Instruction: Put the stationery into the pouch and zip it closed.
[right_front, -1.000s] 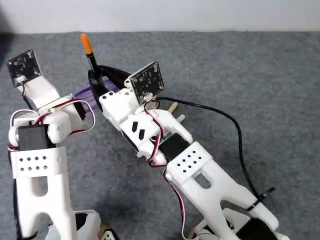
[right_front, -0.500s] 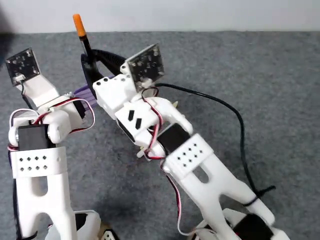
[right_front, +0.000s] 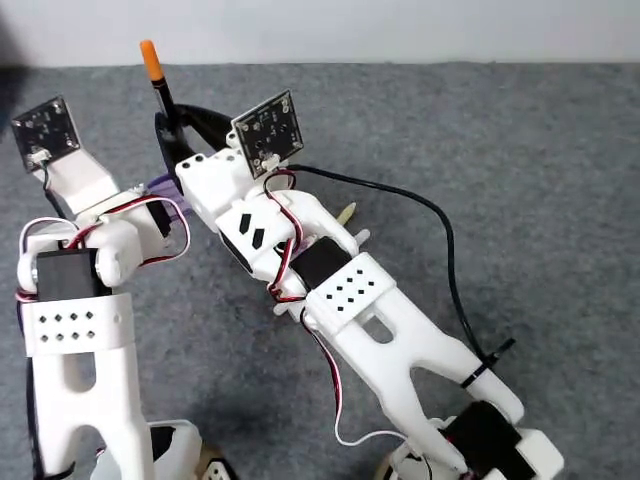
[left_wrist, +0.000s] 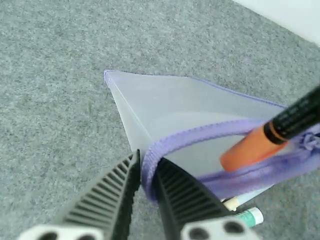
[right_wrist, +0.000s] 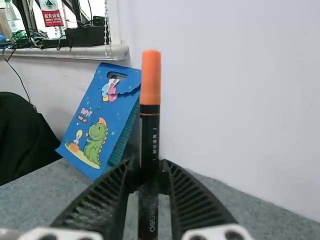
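Pouch (left_wrist: 165, 110) open-mouthed, rim tight in left end effector (left_wrist: 146, 162); orange-capped marker (right_wrist: 149, 115) upright, firmly in right end effector (right_wrist: 149, 165).

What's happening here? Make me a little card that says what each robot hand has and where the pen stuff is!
left gripper: shut on the purple rim of the pouch
right gripper: shut on the marker
marker: black, orange cap pointing away from the gripper
pouch: clear with purple zip, mouth open, held above the grey carpet
green-tipped pen: on the carpet by the pouch
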